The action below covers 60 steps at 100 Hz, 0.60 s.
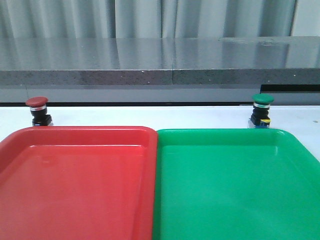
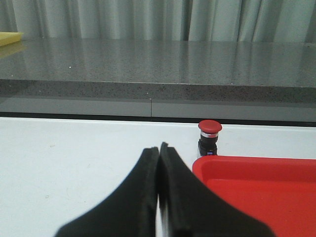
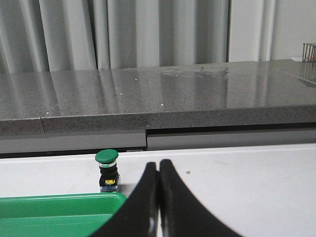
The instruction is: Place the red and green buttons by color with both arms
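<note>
Beyond each closed, empty gripper, left (image 2: 159,148) and right (image 3: 158,165), its button, red (image 2: 209,137), green (image 3: 108,170), well apart.

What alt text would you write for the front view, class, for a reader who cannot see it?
A red tray and a green tray lie side by side on a white table, both empty. A red button stands upright behind the red tray, a green button behind the green one. No arms are visible.
</note>
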Available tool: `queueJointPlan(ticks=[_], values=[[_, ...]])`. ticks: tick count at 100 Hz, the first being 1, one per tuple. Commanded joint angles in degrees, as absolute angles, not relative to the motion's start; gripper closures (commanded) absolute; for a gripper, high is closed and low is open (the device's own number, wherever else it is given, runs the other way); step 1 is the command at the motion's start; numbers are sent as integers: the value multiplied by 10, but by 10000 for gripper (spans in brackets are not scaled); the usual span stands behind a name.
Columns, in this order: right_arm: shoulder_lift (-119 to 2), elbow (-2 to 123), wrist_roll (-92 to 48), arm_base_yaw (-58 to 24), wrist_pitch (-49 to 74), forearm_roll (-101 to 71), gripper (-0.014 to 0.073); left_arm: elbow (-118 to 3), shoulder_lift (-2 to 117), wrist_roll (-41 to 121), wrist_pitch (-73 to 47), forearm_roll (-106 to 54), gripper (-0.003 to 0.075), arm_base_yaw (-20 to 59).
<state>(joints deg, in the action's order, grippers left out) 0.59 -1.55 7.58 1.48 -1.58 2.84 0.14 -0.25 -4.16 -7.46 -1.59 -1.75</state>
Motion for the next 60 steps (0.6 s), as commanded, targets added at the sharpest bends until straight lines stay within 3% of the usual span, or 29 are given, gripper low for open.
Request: queueJointPlan(ticks=[1,60], values=[[19,-5,73,19,-57,34,658,8,-21,-41,-29,-15,741,-18],[19,-5,73,19,-57,34,658,-11,-18,-41,9,-12,741,-18]])
